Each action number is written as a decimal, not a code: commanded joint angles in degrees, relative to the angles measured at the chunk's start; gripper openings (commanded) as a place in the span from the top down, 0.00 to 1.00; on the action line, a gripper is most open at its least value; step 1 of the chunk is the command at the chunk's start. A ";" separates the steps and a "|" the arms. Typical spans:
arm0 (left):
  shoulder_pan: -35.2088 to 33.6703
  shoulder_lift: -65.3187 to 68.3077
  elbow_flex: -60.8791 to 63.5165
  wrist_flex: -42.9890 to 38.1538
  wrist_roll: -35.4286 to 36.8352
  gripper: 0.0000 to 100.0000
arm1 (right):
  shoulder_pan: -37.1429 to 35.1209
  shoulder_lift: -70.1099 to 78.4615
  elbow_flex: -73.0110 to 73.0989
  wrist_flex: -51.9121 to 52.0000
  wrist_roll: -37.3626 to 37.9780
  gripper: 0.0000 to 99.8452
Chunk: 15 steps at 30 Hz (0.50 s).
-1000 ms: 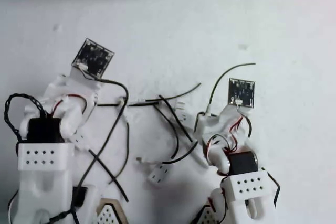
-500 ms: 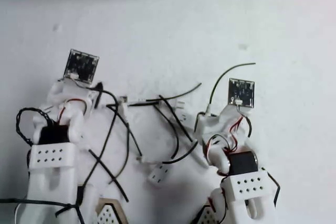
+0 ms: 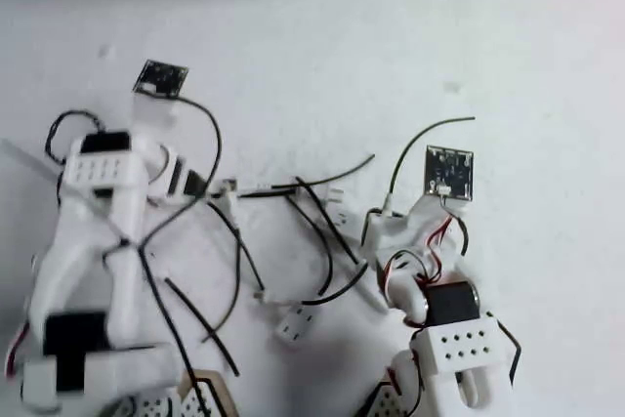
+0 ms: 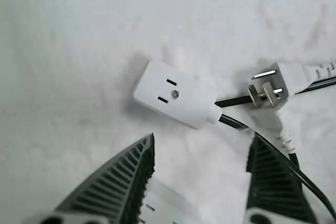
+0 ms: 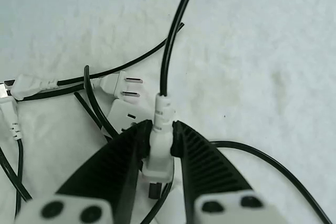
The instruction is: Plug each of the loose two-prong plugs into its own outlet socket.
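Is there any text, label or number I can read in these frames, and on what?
None can be read.
Outlet socket: two slots and a round mark, no lettering.
Two-prong plug: no print visible.
Left arm's circuit board and right arm's circuit board: markings too small to read.

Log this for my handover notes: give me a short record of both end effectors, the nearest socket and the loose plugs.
left end effector: open, empty, over the table
socket: white, lying on the table in front of the left end effector, nothing plugged in
loose plug: two prongs, beside the socket, apart from it
right end effector: shut on a white cord end
second loose plug: two prongs, on the table, not gripped
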 commanded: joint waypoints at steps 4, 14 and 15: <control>-0.75 15.52 -14.33 5.54 4.92 0.65 | -0.13 -0.75 -0.35 -0.92 0.00 0.98; -1.45 22.11 -16.62 4.31 5.27 0.71 | -0.13 -0.75 -0.35 -0.92 0.00 0.98; -1.63 22.20 -16.62 3.78 5.27 0.72 | -0.13 -0.75 -0.35 -0.92 0.00 0.98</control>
